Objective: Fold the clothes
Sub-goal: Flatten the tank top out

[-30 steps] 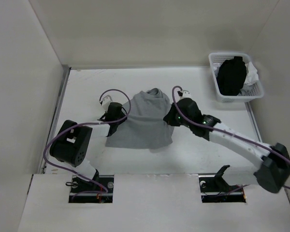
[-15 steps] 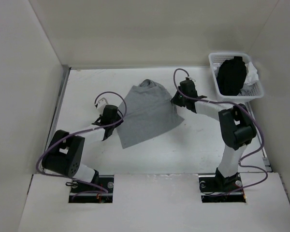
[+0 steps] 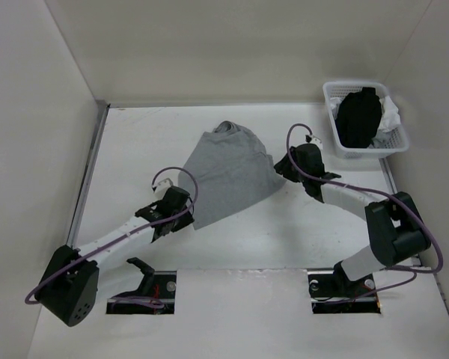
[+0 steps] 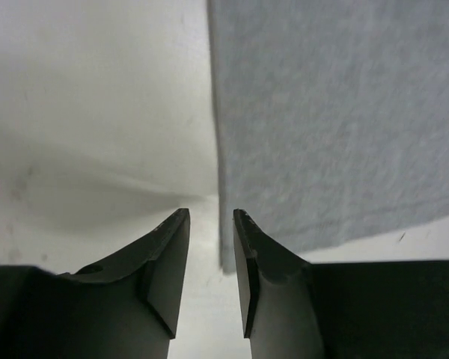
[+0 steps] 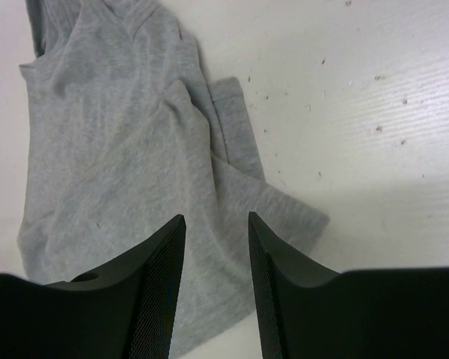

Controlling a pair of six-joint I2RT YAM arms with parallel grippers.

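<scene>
At the T-shirt's (image 3: pixel 228 172) edges, left tool (image 4: pixel 211 224) and right tool (image 5: pixel 217 224) stand spread, gripping nothing; the far-right basket (image 3: pixel 332 126) holds a black garment (image 3: pixel 358 116) and white cloth (image 3: pixel 391 116).

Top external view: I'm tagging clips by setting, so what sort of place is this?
Probably a lab robot cell, not a home: a white table boxed in by plain white walls, a grey T-shirt laid out on it, and a white basket of laundry in the far right corner.
</scene>
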